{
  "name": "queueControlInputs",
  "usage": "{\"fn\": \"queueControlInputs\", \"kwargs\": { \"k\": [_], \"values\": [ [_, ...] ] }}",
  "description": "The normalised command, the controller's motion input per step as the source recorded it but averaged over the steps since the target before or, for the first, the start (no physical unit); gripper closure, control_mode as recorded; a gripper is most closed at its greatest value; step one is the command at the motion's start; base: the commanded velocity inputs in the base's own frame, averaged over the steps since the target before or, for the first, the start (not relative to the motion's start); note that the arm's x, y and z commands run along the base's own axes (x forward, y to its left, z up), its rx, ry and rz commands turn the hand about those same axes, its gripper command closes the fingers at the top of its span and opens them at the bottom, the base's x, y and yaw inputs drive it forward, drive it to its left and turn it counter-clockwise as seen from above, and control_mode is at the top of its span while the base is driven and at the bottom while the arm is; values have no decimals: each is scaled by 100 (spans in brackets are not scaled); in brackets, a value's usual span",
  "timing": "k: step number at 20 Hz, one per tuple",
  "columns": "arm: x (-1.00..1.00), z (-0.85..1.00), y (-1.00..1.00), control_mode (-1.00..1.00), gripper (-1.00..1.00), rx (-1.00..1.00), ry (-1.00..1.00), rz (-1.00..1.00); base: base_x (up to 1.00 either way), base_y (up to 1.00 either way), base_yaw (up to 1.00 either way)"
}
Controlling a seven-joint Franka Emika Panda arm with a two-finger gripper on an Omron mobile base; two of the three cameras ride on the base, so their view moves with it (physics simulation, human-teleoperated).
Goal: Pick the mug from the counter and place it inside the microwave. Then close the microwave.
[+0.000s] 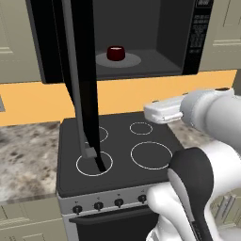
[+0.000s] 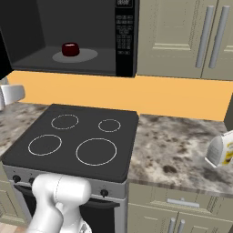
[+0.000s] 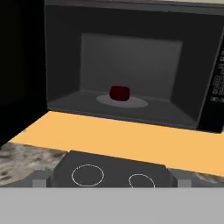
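- The mug (image 1: 116,52) is seen on the grey turntable plate (image 1: 133,60) inside the microwave (image 1: 188,42), in the upper centre of the left base view.
- The microwave door (image 1: 81,84) is left swung open.
- The tool (image 3: 112,181) is held released, nothing grasped, at the bottom of the hand view, well apart from the mug (image 3: 119,93), above the stove (image 3: 109,173).
- The speckled worktop (image 2: 182,150) is seen at the right.

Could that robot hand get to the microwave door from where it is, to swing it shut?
Probably yes. The microwave door stands wide open, jutting out over the stove, with free space around it. The gripper is open and empty, facing the microwave where the mug sits.
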Motion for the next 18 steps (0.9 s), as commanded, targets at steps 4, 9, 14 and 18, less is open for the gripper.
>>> {"fn": "queueControlInputs", "kwargs": {
  "k": [4, 9, 14, 18],
  "values": [
    [-49, 3, 0, -100, -100, 0, -15, -3, 0, 0, 0],
    [-59, 9, 0, -100, -100, 0, -11, -5, 0, 0, 0],
    [-53, 11, 0, -100, -100, 0, -4, -9, 0, 0, 0],
    [-71, 10, 2, -100, -100, 0, -1, -7, 0, 0, 0]
  ]
}}
